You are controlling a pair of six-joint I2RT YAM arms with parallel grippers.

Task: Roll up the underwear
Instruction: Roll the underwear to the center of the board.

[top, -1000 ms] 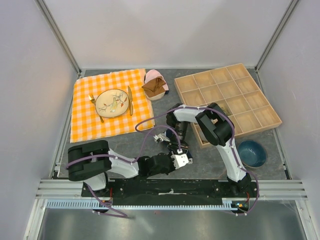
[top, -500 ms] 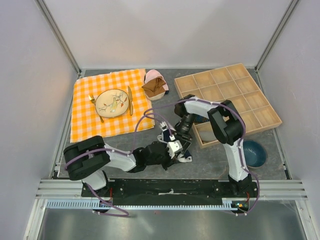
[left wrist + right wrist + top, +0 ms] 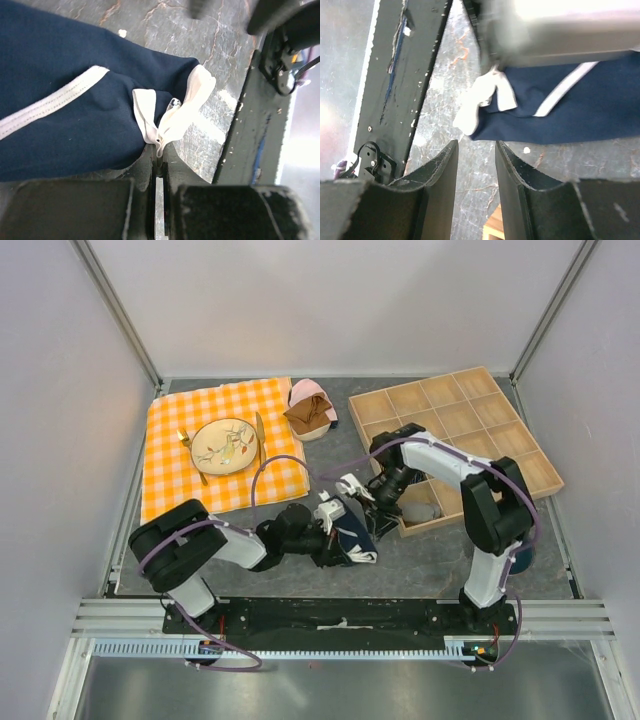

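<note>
bowl (image 3: 314, 434): brown and pink clothes (image 3: 308, 412) | tray (image 3: 470, 420): pale lump (image 3: 422, 510) in one near cell | left tool (image 3: 159, 159): clamped on white trim of underwear (image 3: 352, 543) | underwear: navy, bunched on worktop (image 3: 420, 562) | right tool (image 3: 475, 150): part open, empty, just beside

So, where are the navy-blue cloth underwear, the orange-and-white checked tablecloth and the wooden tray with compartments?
Navy-blue cloth underwear (image 3: 65, 55): left wrist view, plain fabric above the white trim.
Orange-and-white checked tablecloth (image 3: 175, 490): top view, bare near-left corner.
Wooden compartment tray (image 3: 500, 447): top view, an empty compartment in its right half.
</note>
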